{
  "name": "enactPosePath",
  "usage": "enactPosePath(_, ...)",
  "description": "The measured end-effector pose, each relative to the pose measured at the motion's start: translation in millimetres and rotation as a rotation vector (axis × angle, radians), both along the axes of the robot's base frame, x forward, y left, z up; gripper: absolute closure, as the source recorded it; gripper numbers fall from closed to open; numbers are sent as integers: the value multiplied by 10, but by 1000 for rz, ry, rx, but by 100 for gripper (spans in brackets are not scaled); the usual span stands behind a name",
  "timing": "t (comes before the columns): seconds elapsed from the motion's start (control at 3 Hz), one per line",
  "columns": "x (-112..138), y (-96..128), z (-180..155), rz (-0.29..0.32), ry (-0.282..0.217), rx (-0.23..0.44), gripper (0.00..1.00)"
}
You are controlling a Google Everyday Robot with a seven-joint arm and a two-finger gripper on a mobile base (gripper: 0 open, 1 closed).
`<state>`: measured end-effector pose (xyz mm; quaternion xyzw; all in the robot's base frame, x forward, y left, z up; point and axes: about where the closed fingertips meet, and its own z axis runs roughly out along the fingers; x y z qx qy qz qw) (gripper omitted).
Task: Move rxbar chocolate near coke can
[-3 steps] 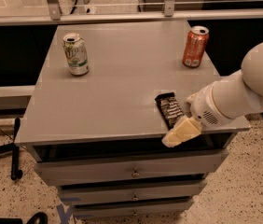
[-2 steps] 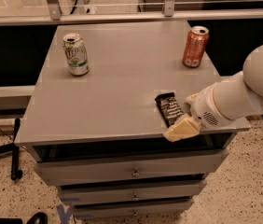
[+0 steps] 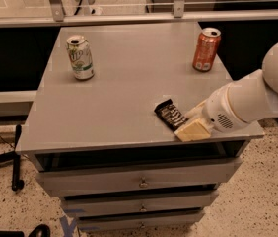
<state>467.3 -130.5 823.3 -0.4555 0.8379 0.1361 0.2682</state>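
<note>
The rxbar chocolate (image 3: 169, 114), a dark wrapper with pale lettering, lies flat near the front right of the grey cabinet top (image 3: 114, 98). The coke can (image 3: 206, 49), reddish-orange with a silver top, stands upright at the back right, well apart from the bar. My gripper (image 3: 192, 122) reaches in from the right on a white arm (image 3: 250, 100), low over the top. It is closing, and its cream fingers (image 3: 193, 131) stand on either side of the bar's near right end. The bar rests on the surface.
A green-and-white can (image 3: 80, 57) stands upright at the back left. The cabinet has drawers (image 3: 139, 181) below its front edge. A metal rail and glass (image 3: 129, 18) run behind the top. A black chair base (image 3: 11, 157) is on the floor at left.
My gripper has moved slightly away from the front edge, closer around the bar's end. The bar has shifted slightly left and turned, but both cans have not moved.
</note>
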Motion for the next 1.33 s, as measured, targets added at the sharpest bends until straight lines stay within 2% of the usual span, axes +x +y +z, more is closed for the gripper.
enactPosePath(0.33,0,0,11,0,0,0,100)
enactPosePath(0.67,-130,-41,347,18,-43,5,100)
enactPosePath(1.33,221,-367,1294,24,-267,-70,100)
